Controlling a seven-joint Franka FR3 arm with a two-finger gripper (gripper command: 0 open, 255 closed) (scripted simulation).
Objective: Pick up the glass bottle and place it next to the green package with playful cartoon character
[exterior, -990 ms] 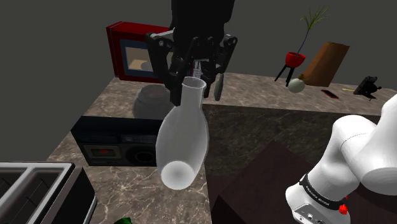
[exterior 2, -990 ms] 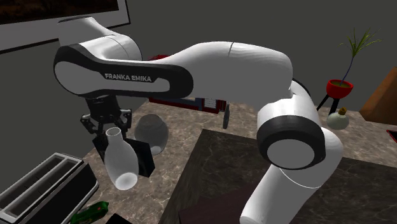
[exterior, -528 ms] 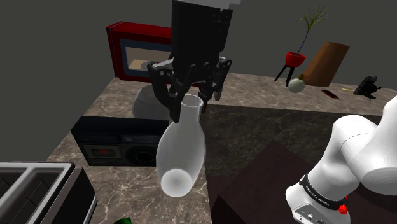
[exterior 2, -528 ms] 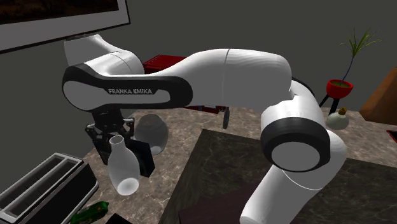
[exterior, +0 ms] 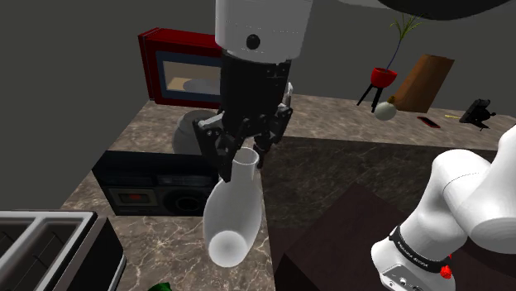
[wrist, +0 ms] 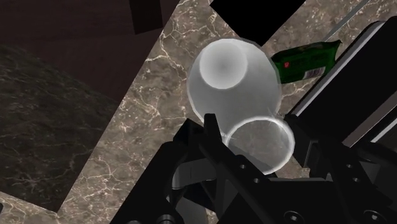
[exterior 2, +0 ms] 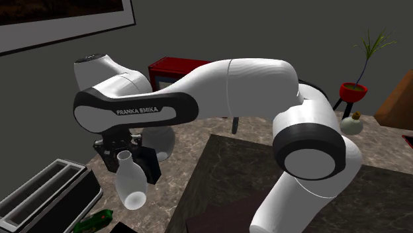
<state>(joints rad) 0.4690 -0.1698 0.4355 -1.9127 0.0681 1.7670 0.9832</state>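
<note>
Now: pick-up seems done | claw clamped on the neck of the whitish glass bottle | bottle hangs tilted above the marbled desk | left to do: set it beside the green package, then release.

A marbled bench carries a black cassette radio, with a round grey jar behind it and a red-framed box at the wall. A slotted grey toaster sits at the shoulder view's lower left. Farther off stand a red-potted plant, a pale round vase and a leaning brown board
</note>
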